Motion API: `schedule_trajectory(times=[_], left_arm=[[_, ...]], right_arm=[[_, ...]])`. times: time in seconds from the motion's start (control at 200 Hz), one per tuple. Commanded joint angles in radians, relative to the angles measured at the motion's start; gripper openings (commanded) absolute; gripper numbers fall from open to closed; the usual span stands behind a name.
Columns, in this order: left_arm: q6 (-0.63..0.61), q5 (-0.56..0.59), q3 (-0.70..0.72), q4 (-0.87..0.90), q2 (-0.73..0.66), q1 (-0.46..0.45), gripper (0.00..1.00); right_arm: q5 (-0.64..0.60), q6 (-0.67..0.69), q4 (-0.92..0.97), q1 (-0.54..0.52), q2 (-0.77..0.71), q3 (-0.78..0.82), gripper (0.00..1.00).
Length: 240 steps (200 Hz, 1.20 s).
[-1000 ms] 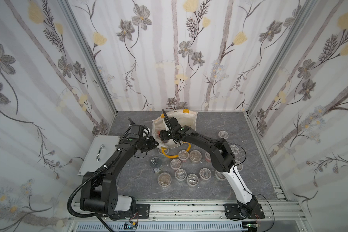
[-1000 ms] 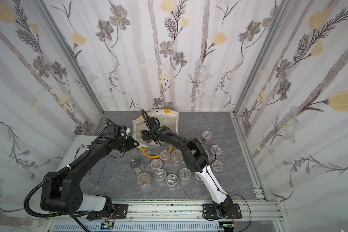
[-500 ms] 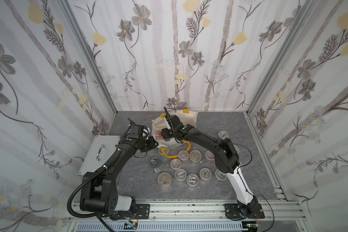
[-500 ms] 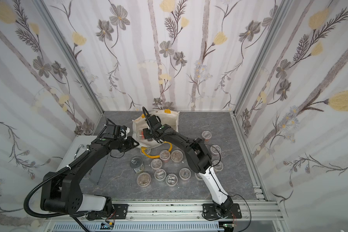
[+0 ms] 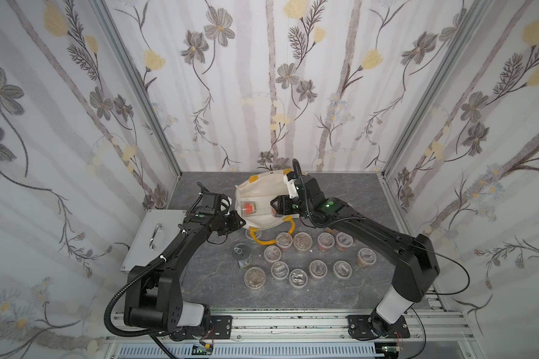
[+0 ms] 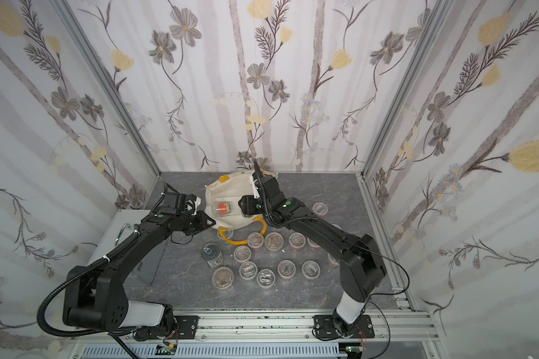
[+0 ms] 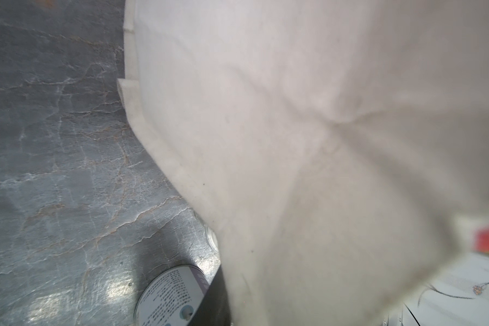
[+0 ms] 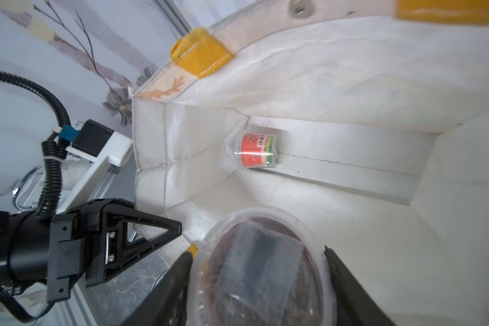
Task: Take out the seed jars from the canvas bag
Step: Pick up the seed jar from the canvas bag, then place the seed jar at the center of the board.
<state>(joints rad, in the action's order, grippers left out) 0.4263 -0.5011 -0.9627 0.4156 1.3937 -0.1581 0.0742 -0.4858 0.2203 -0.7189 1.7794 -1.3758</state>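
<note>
Your right pincer [image 8: 257,259] is inside the mouth of the canvas bag [image 5: 262,189], and its two fingers sit against opposite sides of the gripped jar [image 8: 261,271]. I read this as a firm grip. The jar's clear lid faces the wrist camera, so its axis runs along the pincer's own reach and not across it.

In both top views the bag lies at the centre of the frame. The right pincer [image 5: 276,206] enters from the bag's right side. Your left pincer [image 5: 238,222] is closed on the fabric at the bag's lower left edge and appears to be holding the mouth open.

The coming move turns on the way out. The opening lies back along the right arm, towards the right and lower part of the frame. I judge you should draw the jar straight back along that line and then bring it down to the rows of seed jars [image 5: 302,241] standing on the counter [image 5: 218,279] below the bag.

One red-labelled jar [image 5: 249,208] is left inside the bag. It lies on its side just left of the right pincer in the top views, deeper in the bag and tucked into a fold of the lining. It is apart from the gripped jar. The right arm is the one to use for it, since the left is busy with the rim.
</note>
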Motion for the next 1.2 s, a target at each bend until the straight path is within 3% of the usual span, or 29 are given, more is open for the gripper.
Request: schedule_trajectory(times=[0.0,0.14,0.28,0.914,1.194], left_arm=[[0.004,-0.005,0.0,-0.021,0.009,0.003,0.25],[0.002,-0.013,-0.012,-0.006,0.021,0.006,0.25],[0.01,-0.021,-0.009,-0.018,0.014,0.008,0.25],[0.014,-0.03,0.008,-0.03,0.009,0.008,0.25],[0.017,-0.035,0.013,-0.034,0.012,0.009,0.25]], right_arm=[[-0.036,-0.04,-0.091,0.031,-0.156,0.128,0.6],[-0.119,-0.053,-0.125,0.102,-0.372,0.33,0.6],[-0.112,-0.062,-0.241,0.209,-0.423,0.486,0.6],[-0.157,-0.053,-0.658,0.237,0.017,0.581,0.63],[-0.198,-0.036,-0.587,0.231,-0.024,0.577,0.83]])
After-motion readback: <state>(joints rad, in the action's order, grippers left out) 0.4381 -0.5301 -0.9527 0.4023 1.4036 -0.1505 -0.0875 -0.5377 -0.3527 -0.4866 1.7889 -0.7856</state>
